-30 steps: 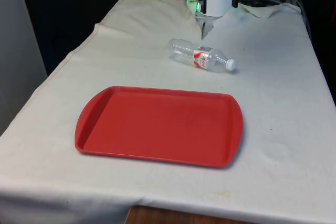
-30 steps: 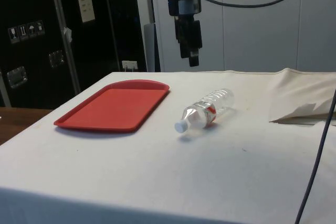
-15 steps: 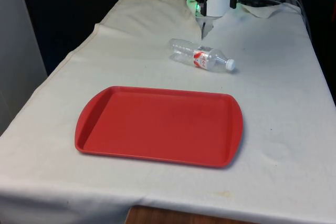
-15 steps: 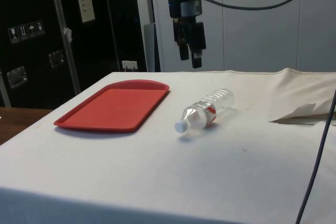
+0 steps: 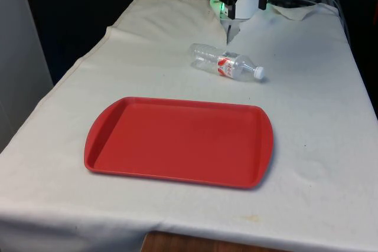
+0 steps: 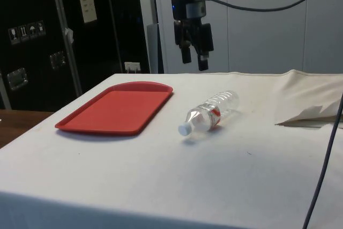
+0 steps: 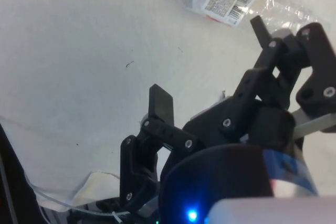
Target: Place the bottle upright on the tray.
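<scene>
- In the side view the gripper [image 6: 194,64] now has its two fingers [image 6: 203,63] spread with a clear gap between them; a second ago they were just as open but overlapped in this view, and half a second ago the gap showed slightly narrower.
- The gripper has turned about its own axis, so both fingers now show side by side, above the table and apart from the bottle [image 6: 210,113].
</scene>
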